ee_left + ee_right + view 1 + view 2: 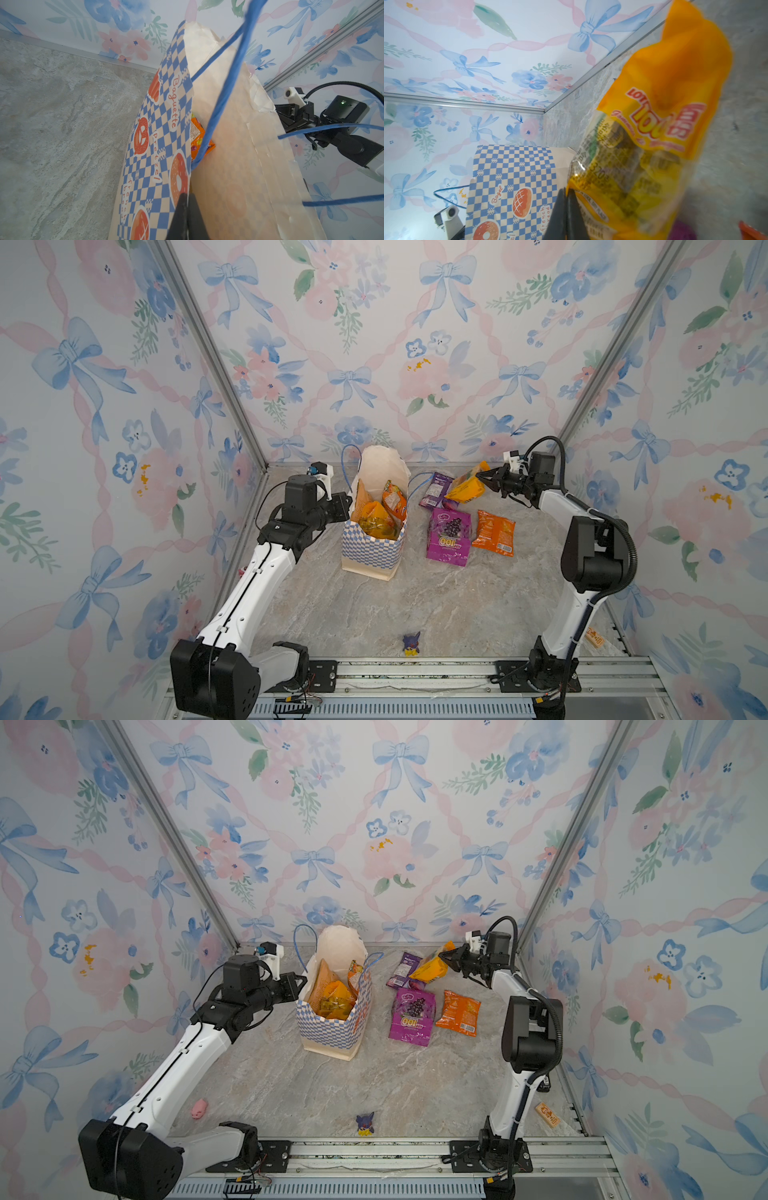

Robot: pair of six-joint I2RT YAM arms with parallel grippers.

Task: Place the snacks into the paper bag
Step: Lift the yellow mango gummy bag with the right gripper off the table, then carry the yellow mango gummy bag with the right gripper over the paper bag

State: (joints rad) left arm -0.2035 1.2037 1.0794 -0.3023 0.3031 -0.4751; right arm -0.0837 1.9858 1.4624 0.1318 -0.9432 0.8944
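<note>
Two packets [376,520] sit inside the paper bag [372,549], tops poking up past the checkered band. The bag stands upright mid-table toward the back wall, mouth open, blue cord handles up.

Left gripper [348,501] is at the bag's left rim, jaws clenched on the side wall. The left wrist view shows its fingers [180,218] pressed together over the paper edge, printed side on one face, plain inside on the other.

Right gripper [482,480] is right of the bag near the back wall, pinched tight on the edge of a yellow-orange packet [467,489] printed LOT 100. That packet hangs tilted, apart from the bag. A small purple packet [434,489] lies partly under it; the top views don't settle whether the two touch, possibly they do.

Large purple packet [449,537] lies flat on the table right of the bag, with an orange packet [494,533] just beside it, further right. Both are loose and nearer the front than the held one.

Tiny purple-and-yellow figurine [411,644] stands at the front edge, mid-table. Small wooden block [546,1114] lies near the right arm's base. Small pink object [198,1107] lies beside the left arm
</note>
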